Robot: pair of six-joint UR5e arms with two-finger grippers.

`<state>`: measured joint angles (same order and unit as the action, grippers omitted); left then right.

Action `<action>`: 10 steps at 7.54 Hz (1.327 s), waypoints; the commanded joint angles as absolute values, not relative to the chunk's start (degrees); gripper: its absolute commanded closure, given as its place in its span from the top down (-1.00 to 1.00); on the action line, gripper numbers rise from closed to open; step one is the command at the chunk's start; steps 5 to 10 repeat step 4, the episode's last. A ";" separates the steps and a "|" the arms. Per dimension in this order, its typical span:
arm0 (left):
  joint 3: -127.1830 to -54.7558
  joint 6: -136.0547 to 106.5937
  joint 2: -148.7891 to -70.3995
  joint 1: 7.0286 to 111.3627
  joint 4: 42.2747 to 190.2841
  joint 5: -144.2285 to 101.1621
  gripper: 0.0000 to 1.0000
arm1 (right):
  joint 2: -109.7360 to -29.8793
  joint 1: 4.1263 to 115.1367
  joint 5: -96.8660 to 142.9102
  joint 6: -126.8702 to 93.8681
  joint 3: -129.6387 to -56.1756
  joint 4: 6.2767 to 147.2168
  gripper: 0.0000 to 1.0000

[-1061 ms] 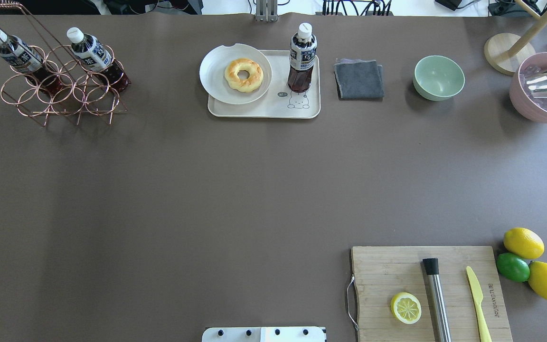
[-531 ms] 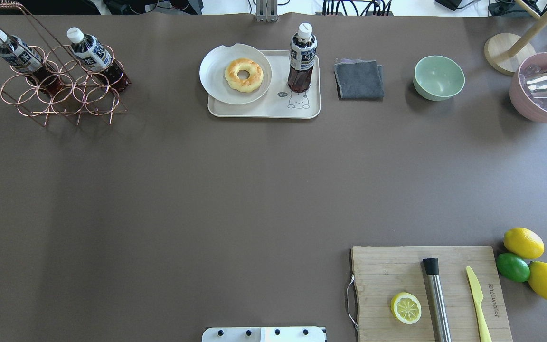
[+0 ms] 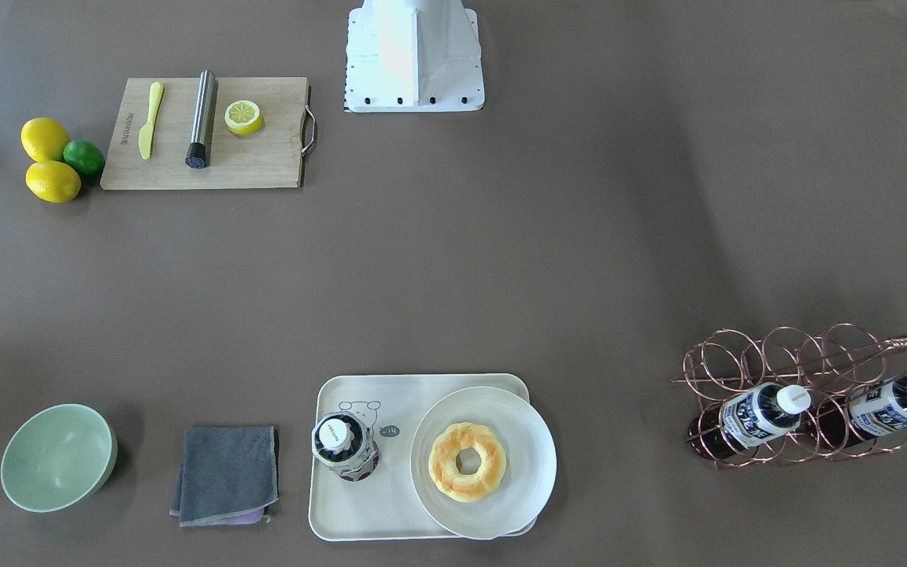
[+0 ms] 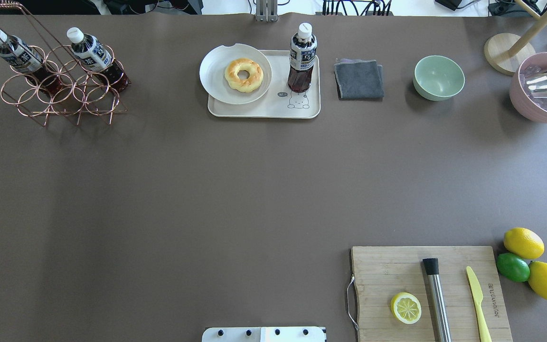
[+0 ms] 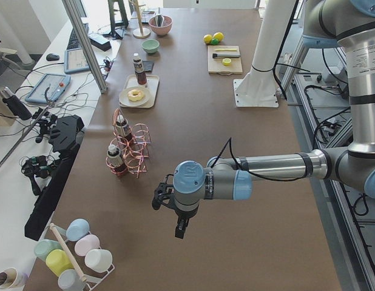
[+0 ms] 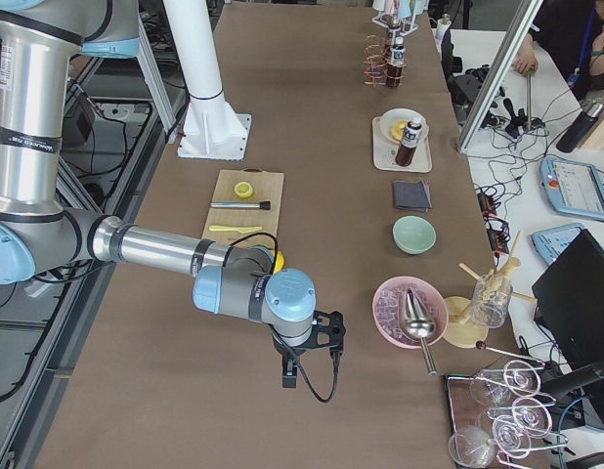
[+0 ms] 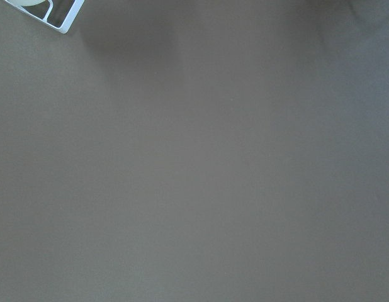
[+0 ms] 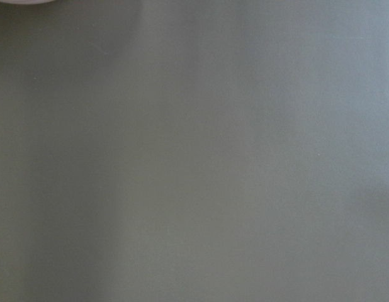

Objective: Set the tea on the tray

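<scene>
Tea (image 4: 302,61) upright on tray (image 4: 264,110) beside plate (image 4: 207,71). Left gripper (image 5: 181,229), right gripper (image 6: 290,375) well apart from it; cannot tell if spread or pressed together

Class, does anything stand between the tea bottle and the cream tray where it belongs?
Nothing visible does. The tea bottle already stands upright on the tray, beside the white plate holding the doughnut.
</scene>
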<state>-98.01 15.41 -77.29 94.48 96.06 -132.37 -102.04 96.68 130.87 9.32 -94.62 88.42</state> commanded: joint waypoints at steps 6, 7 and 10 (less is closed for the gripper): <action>-97.30 15.56 -77.26 94.48 95.98 -132.45 0.99 | -101.95 96.68 130.87 9.32 -94.57 88.51 1.00; -97.30 15.56 -77.26 94.48 95.98 -132.45 0.99 | -101.95 96.68 130.87 9.32 -94.57 88.51 1.00; -97.30 15.56 -77.26 94.48 95.98 -132.45 0.99 | -101.95 96.68 130.87 9.32 -94.57 88.51 1.00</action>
